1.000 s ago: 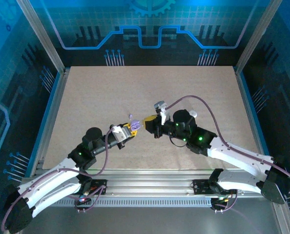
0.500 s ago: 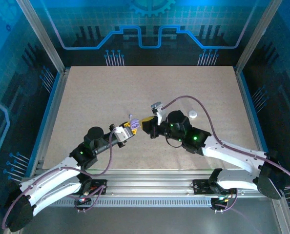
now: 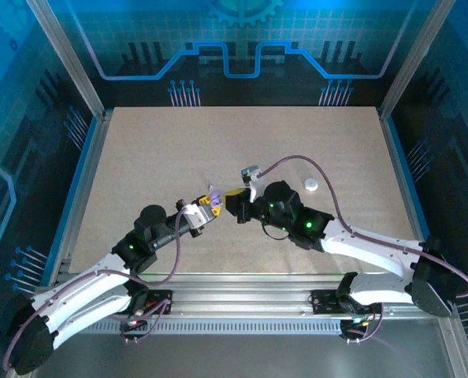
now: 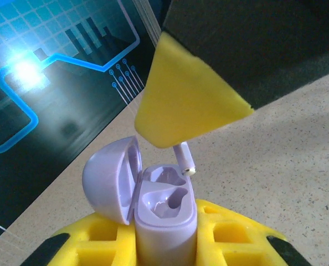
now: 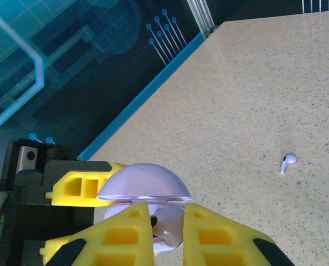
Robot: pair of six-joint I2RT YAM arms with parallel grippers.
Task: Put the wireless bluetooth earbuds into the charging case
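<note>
The lavender charging case (image 4: 163,213) stands upright with its lid (image 4: 106,177) swung open to the left, and my left gripper (image 4: 164,235) is shut on its body. Both cavities of the case show bare. My right gripper (image 5: 165,230) is shut on a lavender earbud (image 5: 173,227) directly above the case. In the left wrist view the earbud's stem (image 4: 184,158) pokes out under the right gripper's yellow finger (image 4: 181,105), its tip at the rim of the far cavity. In the top view both grippers (image 3: 206,209) (image 3: 232,198) meet over the table's middle.
A lavender earbud lies loose on the speckled tabletop (image 3: 242,142), just behind the left gripper; to the right of the grippers the top view shows a white item (image 3: 310,185). Metal frame rails (image 3: 72,189) border the table on its sides.
My right gripper has travelled left with the lavender earbud, closing the gap to the case until the bud hangs over it. The left gripper has kept hold of the case and barely moved.
</note>
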